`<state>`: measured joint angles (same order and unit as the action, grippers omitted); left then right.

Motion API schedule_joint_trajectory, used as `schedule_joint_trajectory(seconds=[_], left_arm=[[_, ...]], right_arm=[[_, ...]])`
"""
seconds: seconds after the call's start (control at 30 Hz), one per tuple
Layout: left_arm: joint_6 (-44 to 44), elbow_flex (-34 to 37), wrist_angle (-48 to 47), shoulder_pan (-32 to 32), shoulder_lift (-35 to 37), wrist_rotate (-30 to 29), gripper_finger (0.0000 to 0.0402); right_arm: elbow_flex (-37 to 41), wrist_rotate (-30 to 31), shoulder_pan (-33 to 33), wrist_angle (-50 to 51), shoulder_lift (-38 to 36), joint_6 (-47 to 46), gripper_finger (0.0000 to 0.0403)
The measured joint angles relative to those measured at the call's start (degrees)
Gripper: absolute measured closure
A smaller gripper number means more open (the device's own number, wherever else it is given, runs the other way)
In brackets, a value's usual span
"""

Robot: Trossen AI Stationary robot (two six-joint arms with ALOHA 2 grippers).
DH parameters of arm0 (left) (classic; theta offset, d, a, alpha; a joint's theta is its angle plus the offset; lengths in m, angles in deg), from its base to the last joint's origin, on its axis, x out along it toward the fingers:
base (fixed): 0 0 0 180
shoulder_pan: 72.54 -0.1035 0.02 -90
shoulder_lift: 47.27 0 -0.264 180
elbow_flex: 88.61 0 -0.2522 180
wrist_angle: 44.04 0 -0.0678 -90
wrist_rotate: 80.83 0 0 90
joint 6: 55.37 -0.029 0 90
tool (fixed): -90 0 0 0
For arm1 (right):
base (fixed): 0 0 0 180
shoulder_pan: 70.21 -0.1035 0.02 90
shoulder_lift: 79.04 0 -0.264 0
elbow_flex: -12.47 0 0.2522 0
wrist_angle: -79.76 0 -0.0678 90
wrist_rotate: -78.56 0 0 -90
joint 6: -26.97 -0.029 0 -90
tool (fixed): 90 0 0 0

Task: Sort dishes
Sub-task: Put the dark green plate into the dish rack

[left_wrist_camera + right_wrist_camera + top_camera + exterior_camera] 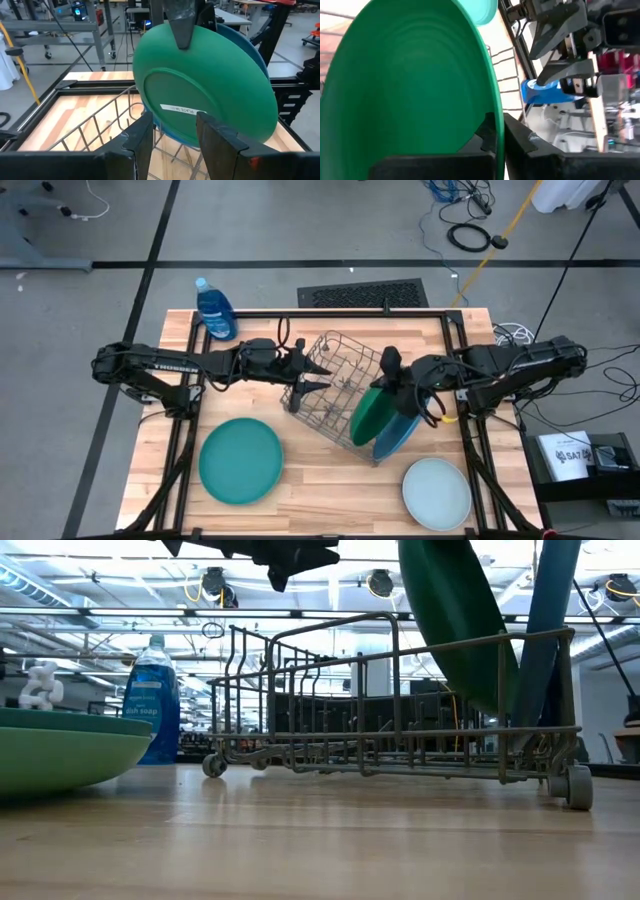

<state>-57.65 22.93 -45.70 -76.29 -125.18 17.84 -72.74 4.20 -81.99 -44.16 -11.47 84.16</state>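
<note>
right pincer (495,132) tight on dark green plate (410,85)

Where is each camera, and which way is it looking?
High view: above the table, looking down; both arms show.
Low view: at tabletop height, facing the grey wire rack; only an arm's dark underside shows.
Left wrist view: between the left gripper fingers, facing the round dark green plate.
Right wrist view: behind the right gripper, pinching that plate's rim.
All four show that plate.

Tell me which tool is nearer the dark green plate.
Right. The right tool is shut on the dark green plate at its rim, holding it in the wire rack. The left tool hovers apart over the rack's other side, facing it.
</note>
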Motion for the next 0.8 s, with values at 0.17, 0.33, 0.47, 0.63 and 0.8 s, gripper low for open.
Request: schedule_joint_trajectory(seconds=[0.17,0.33,0.47,0.63,0.8], left_arm=[[0.1,0.0,0.1,0.0,0.0,0.0,0.0252],[0.4,0.0,1.0,0.0,0.0,-0.3,0.0252],[1.1,0.0,1.2,0.0,0.0,-1.6,0.0252],[3.7,0.0,1.2,0.0,0.0,-1.8,0.0252],[5.0,0.0,1.4,0.1,-0.1,-2.0,0.0252]], right_arm=[[2.4,2.7,-1.7,-1.2,-0.1,3.0,0.0401],[4.3,8.0,-5.2,-1.8,-0.1,3.7,0.0401],[5.0,13.0,-9.2,-1.6,-0.1,3.2,0.0401],[5.0,18.5,-14.1,1.9,0.0,-0.7,0.0401],[5.0,20.5,-17.5,3.9,-0.5,-3.4,0.0401]])
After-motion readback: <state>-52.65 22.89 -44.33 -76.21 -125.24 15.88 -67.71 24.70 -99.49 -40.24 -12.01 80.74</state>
